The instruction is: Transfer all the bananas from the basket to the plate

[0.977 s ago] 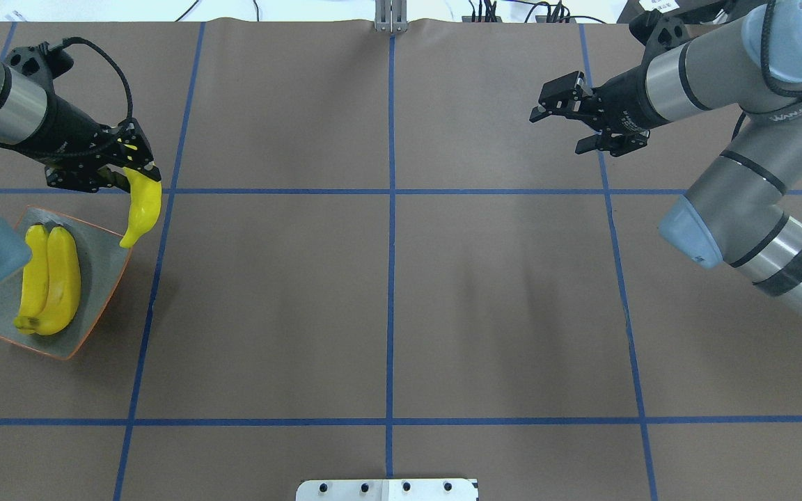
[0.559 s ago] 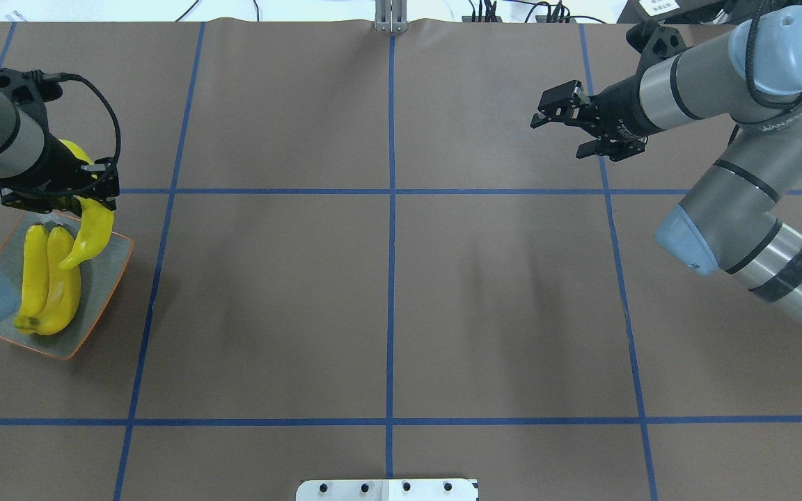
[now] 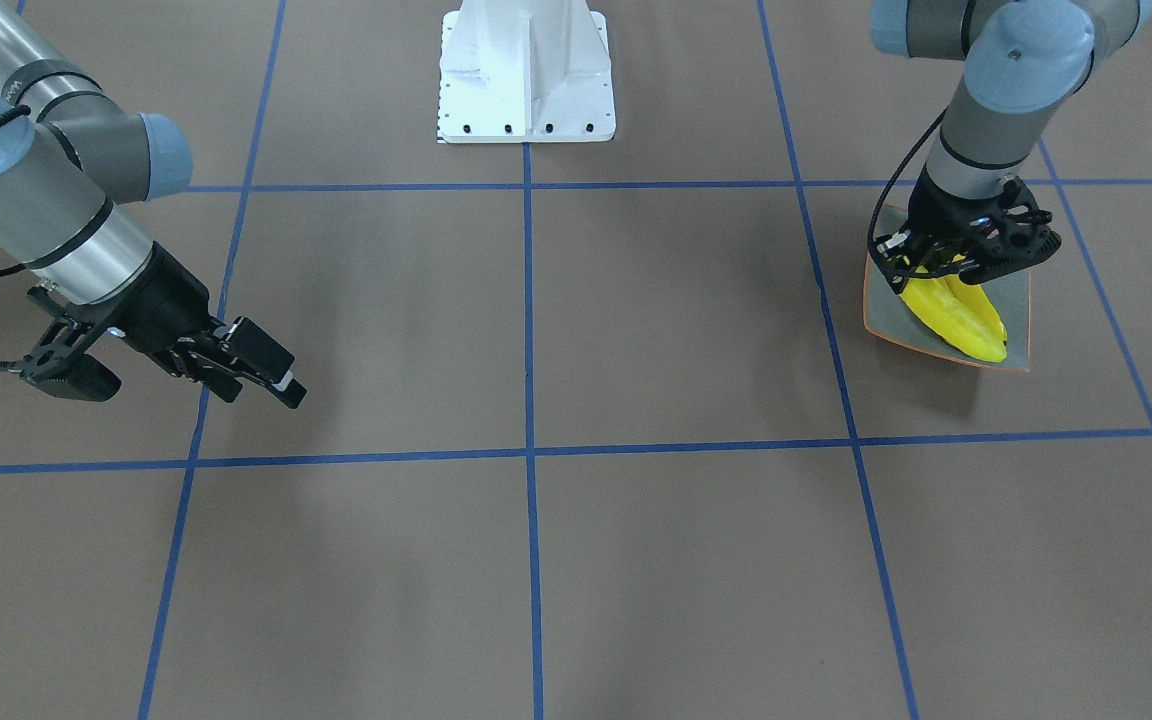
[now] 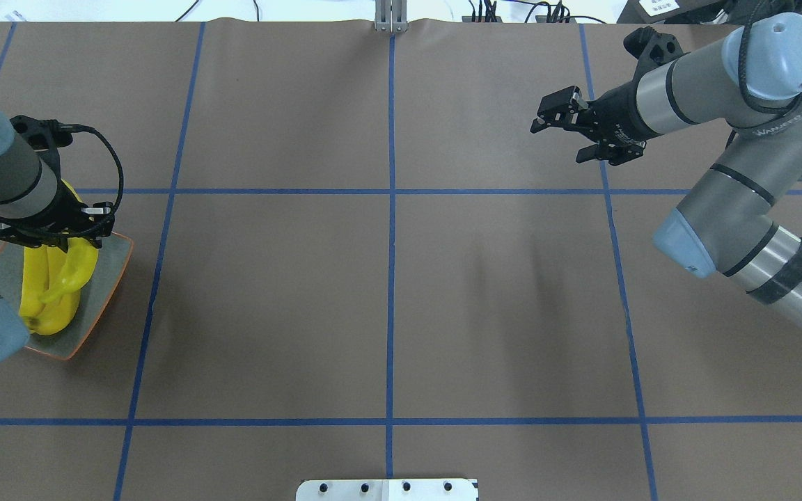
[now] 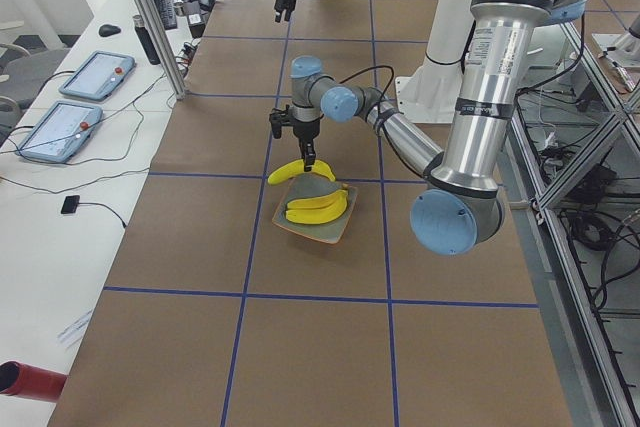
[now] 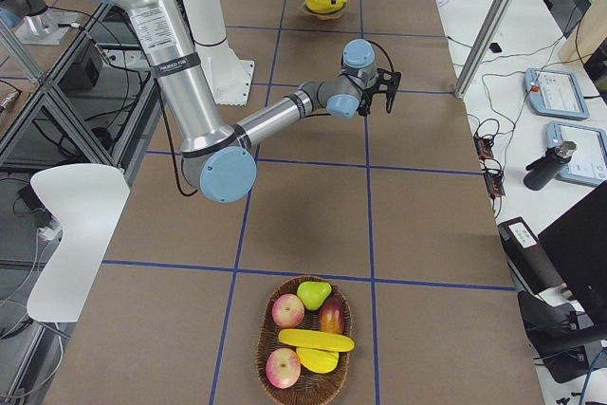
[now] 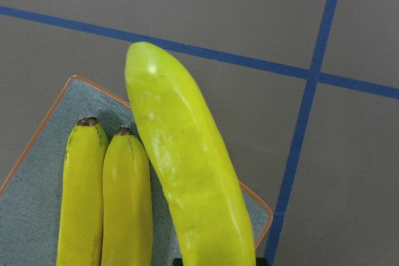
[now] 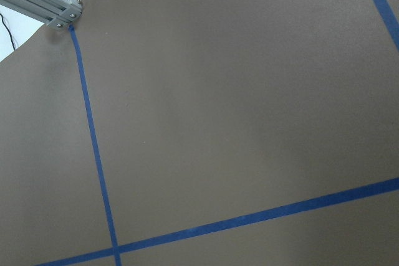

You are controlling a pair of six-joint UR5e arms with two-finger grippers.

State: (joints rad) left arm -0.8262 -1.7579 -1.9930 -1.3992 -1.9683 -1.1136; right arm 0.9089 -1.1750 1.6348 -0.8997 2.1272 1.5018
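My left gripper (image 4: 65,242) is shut on a banana (image 4: 72,266) and holds it tilted over the plate (image 4: 106,268). The wrist view shows this held banana (image 7: 187,166) above two bananas (image 7: 103,204) that lie side by side on the grey-green plate (image 7: 31,222). From the front the left gripper (image 3: 944,274) sits right over the plate (image 3: 1018,296). My right gripper (image 4: 558,140) hangs open and empty above the table's far right. The basket (image 6: 266,343) stands at the table's right end with a banana (image 6: 316,340) in it.
Apples and a pear (image 6: 314,293) also fill the basket. The white robot base (image 3: 526,75) stands at the table's near middle. A metal post (image 4: 390,15) rises at the far edge. Blue tape lines cross the brown table cover.
My left gripper has carried the banana left and toward the robot, from beside the plate's far corner to over the two bananas. The right gripper stayed open, barely shifting.
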